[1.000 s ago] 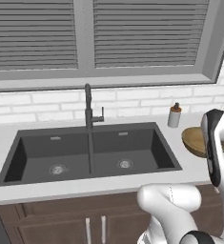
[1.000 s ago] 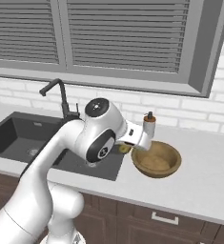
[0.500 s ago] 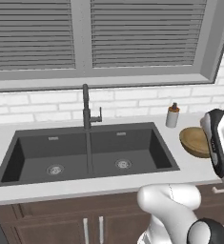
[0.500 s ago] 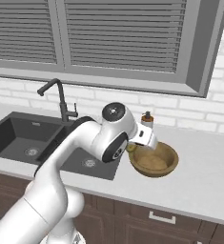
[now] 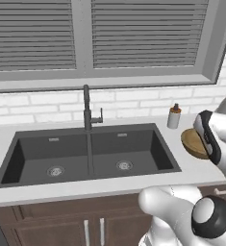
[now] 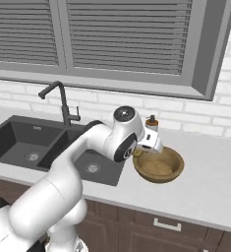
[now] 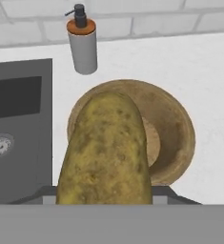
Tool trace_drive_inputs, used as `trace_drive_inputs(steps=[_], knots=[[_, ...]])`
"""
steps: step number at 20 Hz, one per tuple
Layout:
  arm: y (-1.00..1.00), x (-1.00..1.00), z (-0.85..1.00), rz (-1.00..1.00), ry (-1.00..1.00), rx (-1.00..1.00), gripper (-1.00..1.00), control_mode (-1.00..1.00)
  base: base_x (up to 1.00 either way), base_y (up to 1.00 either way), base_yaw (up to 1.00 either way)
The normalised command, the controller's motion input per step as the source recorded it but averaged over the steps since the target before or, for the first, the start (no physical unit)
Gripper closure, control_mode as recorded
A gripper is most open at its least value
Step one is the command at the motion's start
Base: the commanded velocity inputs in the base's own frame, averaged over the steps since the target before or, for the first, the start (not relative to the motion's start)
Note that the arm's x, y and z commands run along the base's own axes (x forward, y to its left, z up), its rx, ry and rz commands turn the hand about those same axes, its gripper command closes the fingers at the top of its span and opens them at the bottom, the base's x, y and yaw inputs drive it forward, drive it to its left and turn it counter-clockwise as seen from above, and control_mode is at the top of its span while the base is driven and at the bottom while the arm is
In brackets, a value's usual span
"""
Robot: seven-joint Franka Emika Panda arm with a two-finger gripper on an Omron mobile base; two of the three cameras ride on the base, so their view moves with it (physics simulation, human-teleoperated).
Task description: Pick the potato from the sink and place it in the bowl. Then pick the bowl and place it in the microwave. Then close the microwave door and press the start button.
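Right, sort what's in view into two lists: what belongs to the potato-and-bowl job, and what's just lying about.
Belongs to the job:
- potato, held in the gripper above the bowl
- bowl, on the counter right of the sink
- sink, both basins bare

Just lying about:
- soap dispenser, behind the bowl by the wall
- faucet
- window blinds

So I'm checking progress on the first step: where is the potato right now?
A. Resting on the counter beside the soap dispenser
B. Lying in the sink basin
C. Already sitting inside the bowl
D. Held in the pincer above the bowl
D: in the hand view the potato rises from the pincer, with the bowl beneath it.
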Motion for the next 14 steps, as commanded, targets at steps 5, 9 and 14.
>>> trace_drive_inputs(steps=[5, 9, 14], knots=[[-0.35, 0.30, -0.26, 0.01, 0.07, 0.00, 1.00, -1.00, 0.00, 0.00, 0.00], [-0.34, 0.11, -0.40, 0.00, 0.00, 0.01, 1.00, -1.00, 0.00, 0.00, 0.00], [-0.15, 0.16, -0.46, 0.00, 0.01, 0.01, 1.00, -1.00, 0.00, 0.00, 0.00]])
